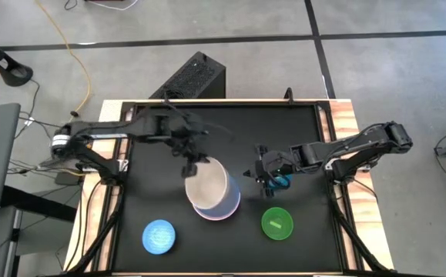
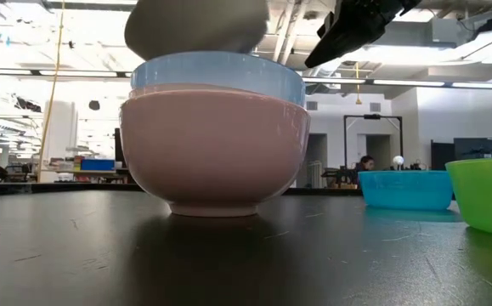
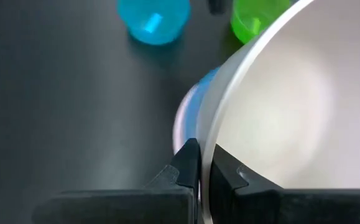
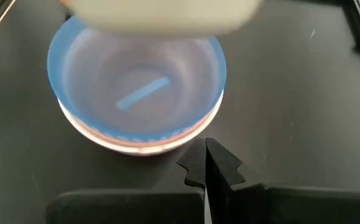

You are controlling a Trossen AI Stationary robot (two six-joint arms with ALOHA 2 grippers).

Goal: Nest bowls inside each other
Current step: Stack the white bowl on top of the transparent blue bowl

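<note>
Black table (image 2: pixel 229 263), bright workshop behind

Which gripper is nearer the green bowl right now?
Right. The right gripper hangs just above the small teal bowl, close beside the green bowl. The left gripper is farther off, holding the cream-white bowl over the pink and blue stack.
</note>
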